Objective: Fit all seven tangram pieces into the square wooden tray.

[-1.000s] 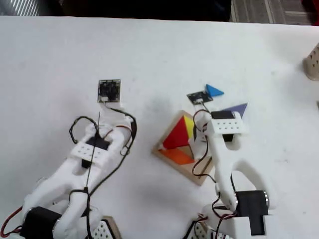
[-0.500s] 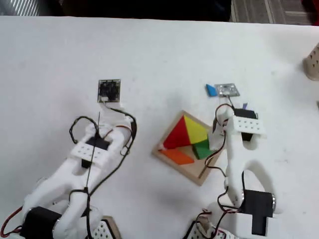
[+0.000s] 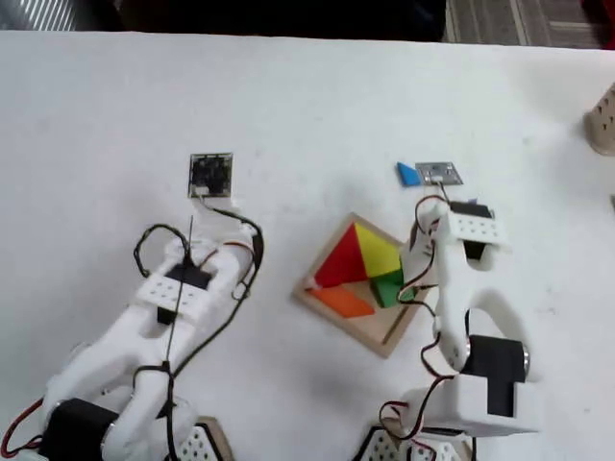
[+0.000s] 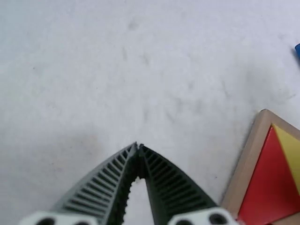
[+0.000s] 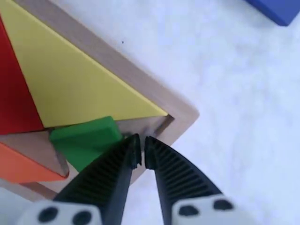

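Tray: the square wooden tray (image 3: 387, 338) sits corner-on at mid tabletop (image 3: 288, 106). One corner points far and the opposite one near, so its diagonal runs far to near and leans a little right at the near end.
Red triangle: the red triangle (image 3: 338, 259) fills the tray's far-left part. Its long edge lies along the far-left wall and one tip is in the far corner.
Yellow triangle: the yellow triangle (image 3: 377, 250) fills the far-right part, with its long edge flush against the far-right wall. It meets the red along an edge running from the far corner toward the tray's middle.
Green piece: the green piece (image 3: 389, 286) lies inside by the right corner, just near of the yellow.
Orange piece: the orange piece (image 3: 341, 303) lies by the near-left wall, long axis roughly left to right. Bare tray floor shows between it and the near corner.
Blue piece: the blue piece (image 3: 407, 174) is loose on the tabletop, far of the tray and apart from it.
Left gripper: the left gripper (image 4: 138, 149) has its jaws together with nothing between them. It is low over bare tabletop, left of the tray.
Right gripper: the right gripper (image 5: 141, 143) has its jaws nearly together, a hairline gap, nothing held. Its tips are at the tray's right corner, beside the green piece.
Surface: white, matte, faintly scuffed.
Room: a dark band (image 3: 288, 14) runs beyond the far edge. A pale wooden block with holes (image 3: 603, 120) stands at the right edge.
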Tool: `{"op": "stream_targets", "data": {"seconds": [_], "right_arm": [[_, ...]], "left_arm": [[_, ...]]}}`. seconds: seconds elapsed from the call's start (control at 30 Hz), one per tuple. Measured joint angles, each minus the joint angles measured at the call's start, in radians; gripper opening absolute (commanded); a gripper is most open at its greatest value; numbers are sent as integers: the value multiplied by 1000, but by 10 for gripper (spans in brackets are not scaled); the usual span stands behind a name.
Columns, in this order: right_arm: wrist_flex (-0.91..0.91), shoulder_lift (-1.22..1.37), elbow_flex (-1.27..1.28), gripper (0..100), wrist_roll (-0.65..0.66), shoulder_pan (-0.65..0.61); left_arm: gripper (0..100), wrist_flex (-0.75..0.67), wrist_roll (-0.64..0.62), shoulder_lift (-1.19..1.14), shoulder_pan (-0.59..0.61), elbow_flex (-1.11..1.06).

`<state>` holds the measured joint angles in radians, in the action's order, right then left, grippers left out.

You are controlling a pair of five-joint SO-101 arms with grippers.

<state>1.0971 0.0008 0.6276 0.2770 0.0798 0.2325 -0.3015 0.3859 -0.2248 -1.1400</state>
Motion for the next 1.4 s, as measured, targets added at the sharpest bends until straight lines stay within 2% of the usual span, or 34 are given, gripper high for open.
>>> {"op": "stream_targets", "data": {"seconds": [0.4,0.63,0.8,0.87,0.97,1.07,1.27,1.4], "right_arm": [[6,-226,163,19,15,-74],[-29,-338,209,21,-18,31],[-75,-321,249,26,-21,43],[-77,-307,250,74,-28,41],[-77,-307,250,211,-43,46],[-77,-307,250,298,-123,49],[-81,-298,250,200,-235,-3],[-153,-272,253,141,-290,-17]], "left_arm": [[24,0,0,0,0,0],[24,0,0,0,0,0],[24,0,0,0,0,0],[24,0,0,0,0,0],[24,0,0,0,0,0],[24,0,0,0,0,0],[24,0,0,0,0,0],[24,0,0,0,0,0]]}}
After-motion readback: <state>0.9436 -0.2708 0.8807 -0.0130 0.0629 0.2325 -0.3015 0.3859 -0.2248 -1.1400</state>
